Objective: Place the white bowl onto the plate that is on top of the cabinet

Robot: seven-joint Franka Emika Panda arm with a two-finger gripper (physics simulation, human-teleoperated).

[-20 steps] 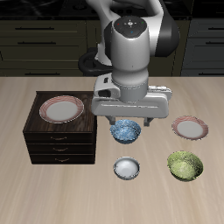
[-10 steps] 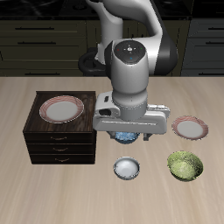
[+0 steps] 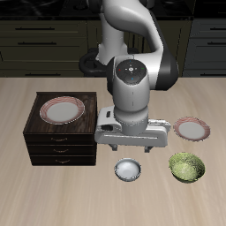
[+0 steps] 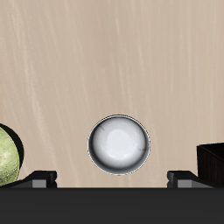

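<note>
Two fingertips sit spread wide, nothing held; gripper hangs right over the white bowl, with the cabinet and its plate off to one side.

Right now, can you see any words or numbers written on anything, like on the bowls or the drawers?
None: no words, numbers or signs can be read in either view.
The white bowl is plain.
The plate shows only its reddish-brown rim.
The cabinet has small pale handles, no labels.
The green bowl has only a leafy pattern, no lettering.
</note>
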